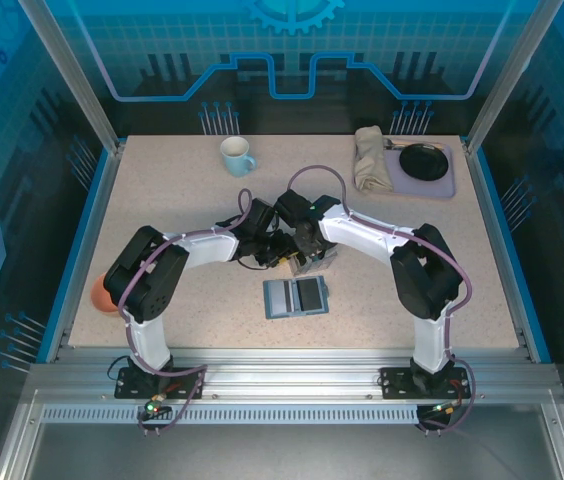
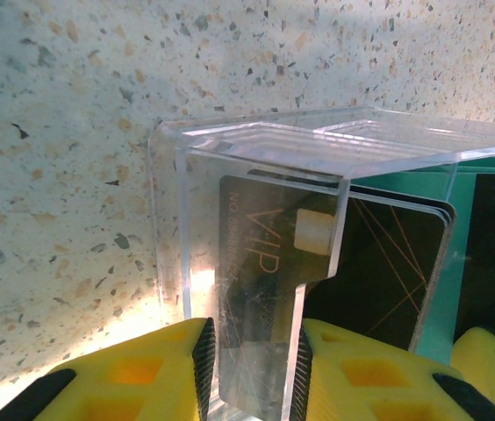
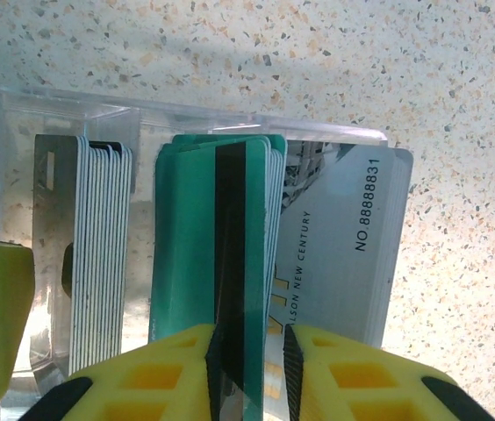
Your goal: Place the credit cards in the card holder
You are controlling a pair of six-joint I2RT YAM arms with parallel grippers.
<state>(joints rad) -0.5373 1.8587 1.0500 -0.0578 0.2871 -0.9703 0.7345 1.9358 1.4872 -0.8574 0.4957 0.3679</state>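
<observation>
**Card lift from rack.** Right gripper (image 3: 249, 368) still part open at a teal card (image 3: 234, 246); left gripper (image 2: 252, 368) clamped on the clear rack (image 2: 256, 140) wall.
Draw the card straight out with the rack held down; neighbouring cards may drag along. The card holder (image 1: 296, 297) lies open mid-table, just near of both grippers.

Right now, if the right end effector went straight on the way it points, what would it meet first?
The teal card the right end effector is reaching for; beyond, probably the clear rack's wall, though depth is unclear.
</observation>
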